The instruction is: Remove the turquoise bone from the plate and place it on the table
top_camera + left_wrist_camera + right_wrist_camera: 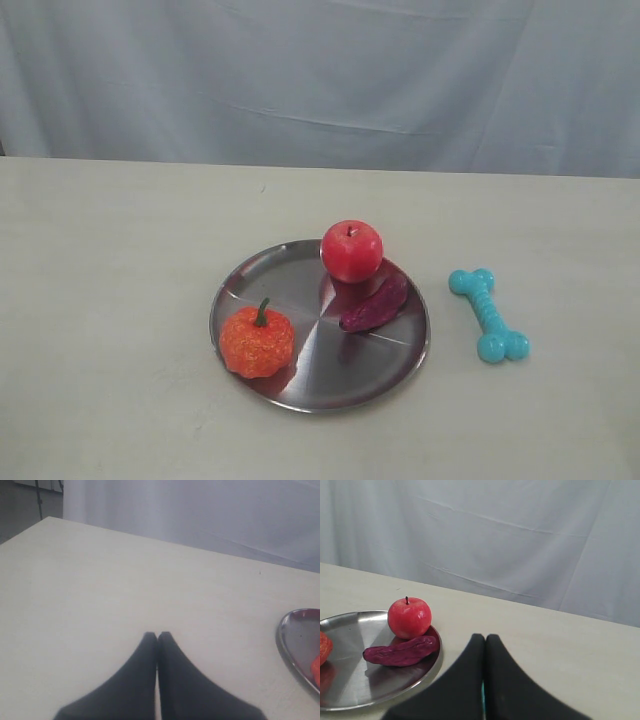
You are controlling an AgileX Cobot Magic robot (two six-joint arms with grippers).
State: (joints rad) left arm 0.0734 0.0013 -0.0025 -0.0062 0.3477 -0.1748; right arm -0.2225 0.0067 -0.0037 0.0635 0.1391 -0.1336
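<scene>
Bone: the small turquoise rubber dog-bone [489,315], ribbed along the shaft and knobbed at both ends, lies flat on the pale beige matte desk [110,300], near the plate's right side but apart from its rim.
Plate: the round shiny silver metal plate [290,285] holds a red apple [351,250], an orange pumpkin [257,341] and a dark purple sweet potato [375,303]. No bone is on it.
Left jaws: black, pressed together, empty, over bare desk beside the plate's edge.
Right jaws: pressed together, pinching nothing. A turquoise sliver shows through the slit, so I judge the bone sits just beyond them.
Progress: the job looks done.
Risk: a low pull-away by the right arm could clip the bone and skid it against the rim. A knock to the plate could set the apple rolling.
</scene>
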